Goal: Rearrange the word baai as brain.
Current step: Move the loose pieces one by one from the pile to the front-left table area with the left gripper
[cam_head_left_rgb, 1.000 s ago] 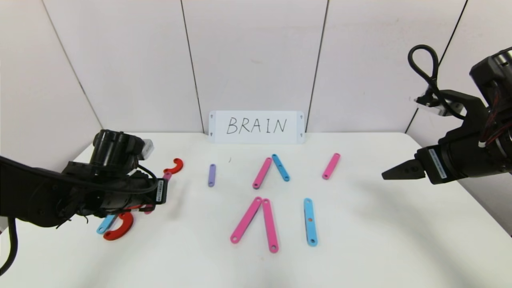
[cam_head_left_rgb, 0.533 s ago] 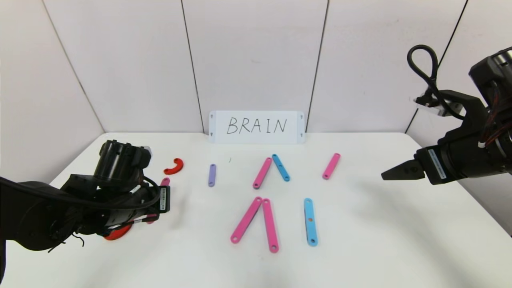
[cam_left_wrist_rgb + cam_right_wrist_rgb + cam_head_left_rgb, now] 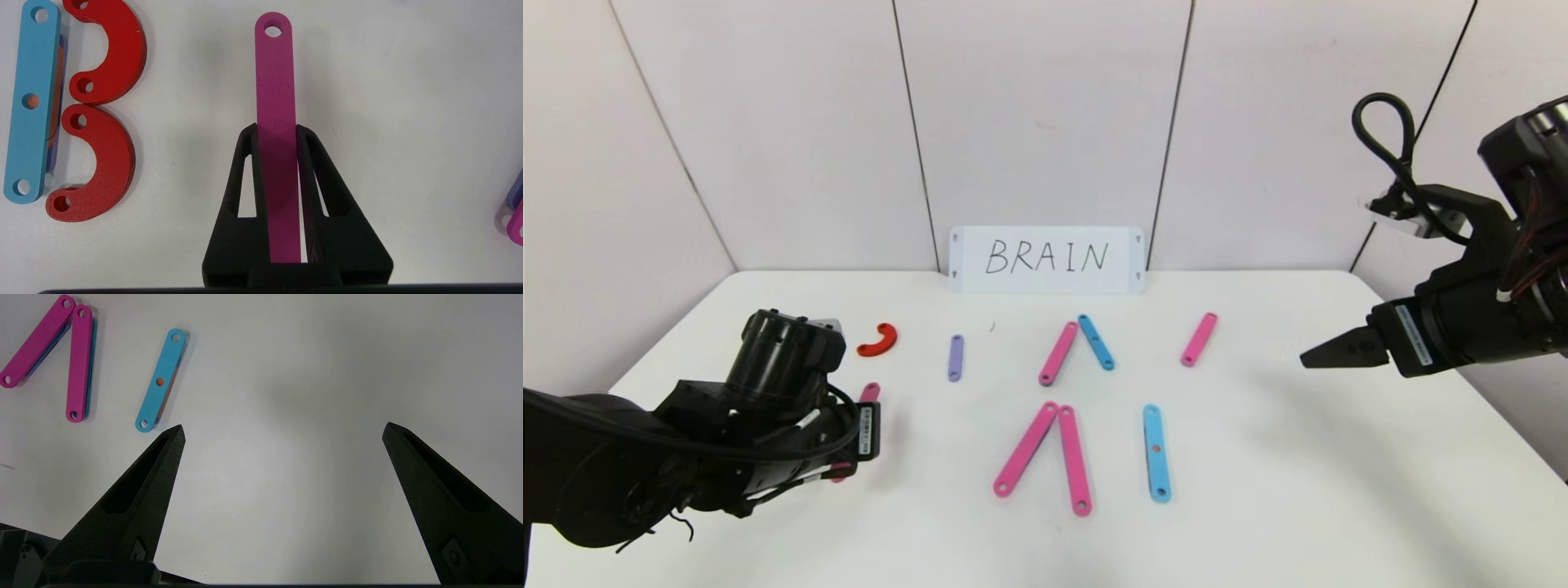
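The word's flat holed pieces lie spread on the white table [image 3: 1258, 457]. My left gripper [image 3: 277, 128] is shut on a pink strip [image 3: 274, 73], whose far end [image 3: 870, 392] pokes out from under the arm at the near left. Beside it, a blue strip [image 3: 30, 102] and two red curves [image 3: 110, 53] form a B, hidden under the arm in the head view. A lone red curve [image 3: 879, 340] and a purple strip [image 3: 955, 358] lie farther back. My right gripper [image 3: 283, 430] hangs open above the table's right side.
A white BRAIN card [image 3: 1046, 259] leans on the back wall. Mid-table are a short pink strip [image 3: 1058, 353] meeting a blue one [image 3: 1096, 341], a single pink strip [image 3: 1199, 339], two long pink strips [image 3: 1074, 460] and a blue strip [image 3: 1156, 452].
My left arm has drawn back toward the near edge with the pink strip in its grip, away from the lone red curve, and now covers the B pieces. The right arm has stayed put.
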